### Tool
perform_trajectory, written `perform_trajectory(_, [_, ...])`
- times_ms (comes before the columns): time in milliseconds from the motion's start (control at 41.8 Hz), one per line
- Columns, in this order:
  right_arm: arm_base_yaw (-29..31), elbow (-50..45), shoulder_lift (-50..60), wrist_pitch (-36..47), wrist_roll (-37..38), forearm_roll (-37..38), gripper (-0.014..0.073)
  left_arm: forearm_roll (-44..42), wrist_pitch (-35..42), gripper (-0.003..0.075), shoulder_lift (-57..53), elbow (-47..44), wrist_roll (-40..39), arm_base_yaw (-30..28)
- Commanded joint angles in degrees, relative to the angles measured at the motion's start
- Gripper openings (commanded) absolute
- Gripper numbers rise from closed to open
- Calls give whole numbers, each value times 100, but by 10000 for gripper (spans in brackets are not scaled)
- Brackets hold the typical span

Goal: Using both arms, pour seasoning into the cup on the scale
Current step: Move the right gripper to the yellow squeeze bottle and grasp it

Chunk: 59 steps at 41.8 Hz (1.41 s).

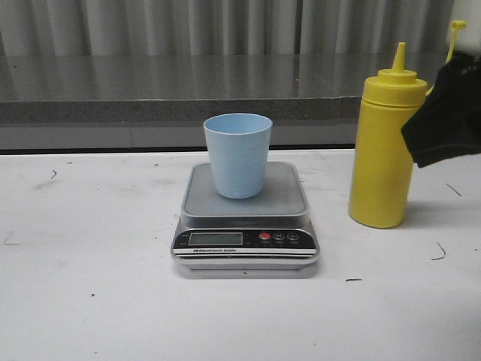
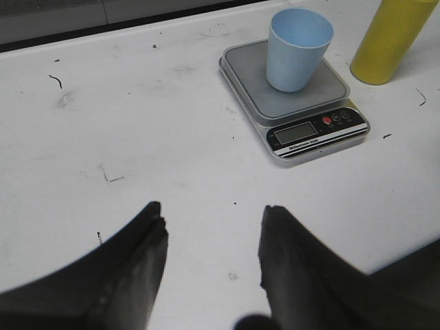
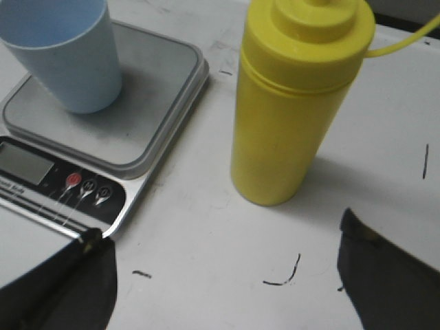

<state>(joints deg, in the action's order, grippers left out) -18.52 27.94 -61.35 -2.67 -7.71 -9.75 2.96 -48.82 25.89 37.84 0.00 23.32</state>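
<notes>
Your small pale blue plastic cup (image 1: 238,154) stands upright on the silver-grey square platform of the flat digital kitchen scale (image 1: 246,222), set toward the back of the platform, with the black front panel, LCD and red button facing the robot. To the right of the scale, apart from it, the tall yellow plastic squeeze bottle of seasoning (image 1: 383,148) stands upright on the white table (image 1: 90,286), its pointed nozzle up and its thin yellow strap rising behind the cap. Your right gripper (image 3: 223,271) hangs close beside the bottle on its right, and in the front view its black body overlaps the bottle's shoulder; from the right wrist view you can see its two dark fingers spread wide, one near the scale's front corner and the other on the far side, with the bottle ahead of the gap and nothing held. Your left gripper (image 2: 212,230) hovers over bare table well to the left of the scale, fingers parted and empty.
</notes>
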Motion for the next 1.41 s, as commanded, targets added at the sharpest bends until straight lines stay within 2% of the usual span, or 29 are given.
perform_trajectory(0, [-16,-496,43,1939,-34,-64,663,37,382,313,36,145,-90,-15])
perform_trajectory(96, [-16,-901,-144,3019,-23,-64,663,37,382,313,36,145,-90,-15])
perform_trajectory(167, [-16,-1004,-375,3498,-23,-64,663,37,382,313,36,145,-90,-15])
perform_trajectory(502, [-16,-1005,-1771,5169,71,-59,663,37,382,313,36,145,-90,-15])
perform_trajectory(693, [-16,-941,-2534,6020,429,-20,663,37,382,313,36,145,-90,-15])
perform_trajectory(837, [-16,-659,-3021,6265,544,-20,663,37,382,313,36,145,-90,-15])
perform_trajectory(1386, [232,790,-4368,6362,566,-140,663,37,382,313,36,145,-90,-15])
